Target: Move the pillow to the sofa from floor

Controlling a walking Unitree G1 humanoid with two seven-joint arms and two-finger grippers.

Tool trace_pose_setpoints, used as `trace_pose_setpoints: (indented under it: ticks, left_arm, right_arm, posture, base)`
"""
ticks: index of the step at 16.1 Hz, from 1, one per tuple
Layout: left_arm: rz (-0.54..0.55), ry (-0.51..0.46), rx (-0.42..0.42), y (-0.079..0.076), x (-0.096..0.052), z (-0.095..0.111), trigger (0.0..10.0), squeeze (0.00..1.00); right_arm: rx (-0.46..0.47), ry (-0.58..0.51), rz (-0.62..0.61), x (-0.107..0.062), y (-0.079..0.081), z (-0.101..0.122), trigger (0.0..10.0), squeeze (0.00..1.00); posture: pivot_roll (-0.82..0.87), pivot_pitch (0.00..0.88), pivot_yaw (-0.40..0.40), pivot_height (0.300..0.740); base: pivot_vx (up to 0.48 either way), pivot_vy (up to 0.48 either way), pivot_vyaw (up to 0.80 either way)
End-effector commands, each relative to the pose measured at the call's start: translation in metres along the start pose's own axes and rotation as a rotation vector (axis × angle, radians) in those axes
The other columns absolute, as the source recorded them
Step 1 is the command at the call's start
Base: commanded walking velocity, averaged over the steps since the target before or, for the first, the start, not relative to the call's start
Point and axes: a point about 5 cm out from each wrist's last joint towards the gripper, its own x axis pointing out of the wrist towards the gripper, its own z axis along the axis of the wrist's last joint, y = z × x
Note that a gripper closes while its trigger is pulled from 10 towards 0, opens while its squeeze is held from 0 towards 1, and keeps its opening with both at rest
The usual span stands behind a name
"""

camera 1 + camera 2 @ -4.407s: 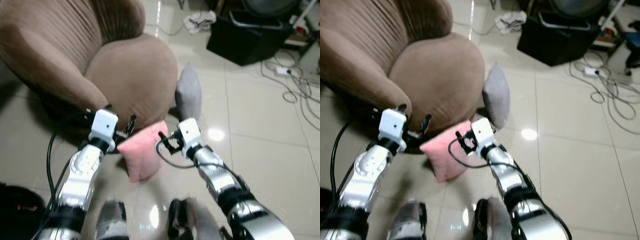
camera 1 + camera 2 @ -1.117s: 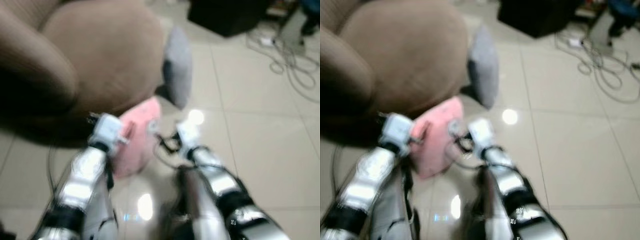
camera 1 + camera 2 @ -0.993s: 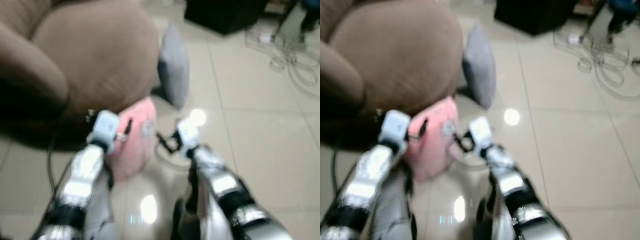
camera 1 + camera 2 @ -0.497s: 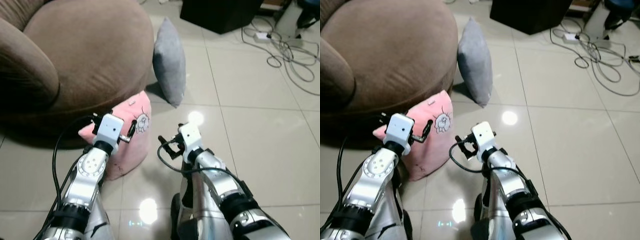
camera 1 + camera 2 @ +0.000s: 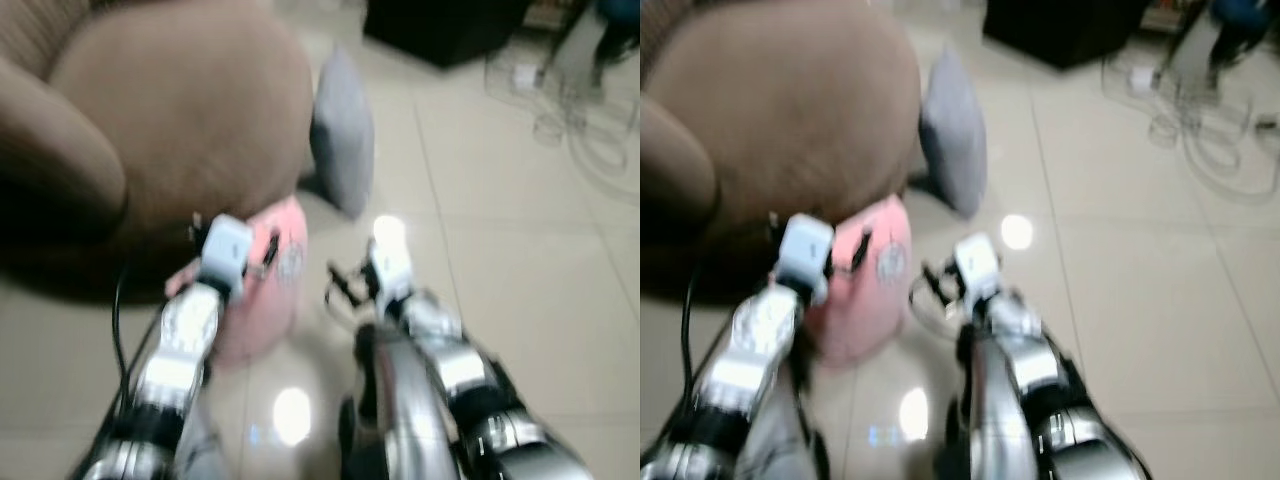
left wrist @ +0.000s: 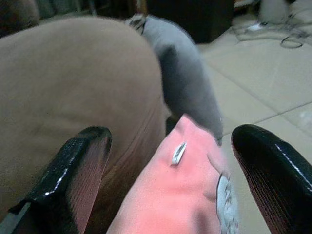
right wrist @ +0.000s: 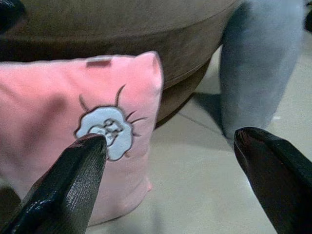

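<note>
Head views blurred; detail there is limited.

Pink pillow (image 7: 73, 136) stands on edge on the tiled floor (image 5: 1140, 300), its back against the base of the brown sofa (image 5: 180, 130). One face carries a small cartoon print (image 7: 105, 129); a small tag (image 6: 178, 152) sits near its top edge.

Left claw (image 6: 170, 180): fingers spread wide, holding nothing. The pillow's top edge lies straight ahead of it, between the two fingers (image 6: 73, 180) in the wrist view; contact cannot be told. The sofa seat bulges ahead of this claw and toward its outer side. In the head views the left claw (image 5: 262, 250) sits over the pillow's upper edge.

Right claw (image 7: 170, 180): fingers (image 7: 68, 190) also spread wide, empty. The pillow's printed face is ahead of it and toward the left-claw side, apart from the fingers. In the head views the right claw (image 5: 935, 280) hangs just beside the pillow, on the side away from the sofa, above bare floor.

Grey pillow (image 5: 955, 130) leans upright against the sofa, beyond both claws, further out than the pink one and a little toward the right claw's side. In the right wrist view the grey pillow (image 7: 261, 63) stands ahead, near the sofa's lower rim.

Far beyond the claws: a black box (image 5: 1070, 25) and loose cables (image 5: 1200, 120) on the floor.
</note>
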Motion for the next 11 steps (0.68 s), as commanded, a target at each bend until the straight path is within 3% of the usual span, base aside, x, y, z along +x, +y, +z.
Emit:
trace_pose_setpoints:
  ticks: [1,4,5,7,8,10,11]
  left_arm:
    - [-0.022,0.061,0.000,-0.004,-0.007,-0.014,10.0,1.00]
    - [-0.054,0.114,0.042,-0.001,-0.005,-0.020,10.0,1.00]
    - [-0.076,0.159,0.079,0.007,-0.005,-0.026,10.0,1.00]
    - [-0.076,0.237,0.179,0.042,-0.002,-0.033,10.0,1.00]
    - [-0.082,0.253,0.212,0.049,-0.001,-0.033,10.0,1.00]
    - [-0.080,0.297,0.332,0.086,0.007,-0.024,10.0,1.00]
    - [-0.072,0.297,0.346,0.093,0.008,-0.020,10.0,1.00]
  right_arm:
    - [0.017,0.031,0.010,-0.003,0.005,-0.009,10.0,0.00]
    - [0.003,0.006,0.007,-0.003,0.005,-0.003,10.0,0.00]
    - [-0.001,-0.003,0.008,-0.004,0.004,-0.001,10.0,0.00]
    - [-0.002,-0.012,0.007,-0.006,0.002,0.000,10.0,0.00]
    - [-0.003,-0.014,0.007,-0.007,0.002,0.000,10.0,0.00]
    - [-0.007,-0.018,-0.003,-0.012,0.000,0.000,10.0,0.00]
    - [-0.007,-0.018,-0.007,-0.013,-0.001,0.000,10.0,0.00]
  posture:
    - [0.04,0.263,-0.134,0.472]
    - [0.04,0.263,-0.129,0.472]
    - [0.04,0.263,-0.128,0.472]
    - [0.04,0.262,-0.124,0.472]
    - [0.03,0.261,-0.122,0.472]
    - [0.02,0.257,-0.113,0.472]
    - [0.01,0.258,-0.110,0.472]
  base:
    - [0.000,0.000,0.00]
    - [0.000,0.000,0.00]
    - [0.000,0.000,0.00]
    - [0.000,0.000,0.00]
    - [0.000,0.000,0.00]
    - [0.000,0.000,0.00]
    - [0.000,0.000,0.00]
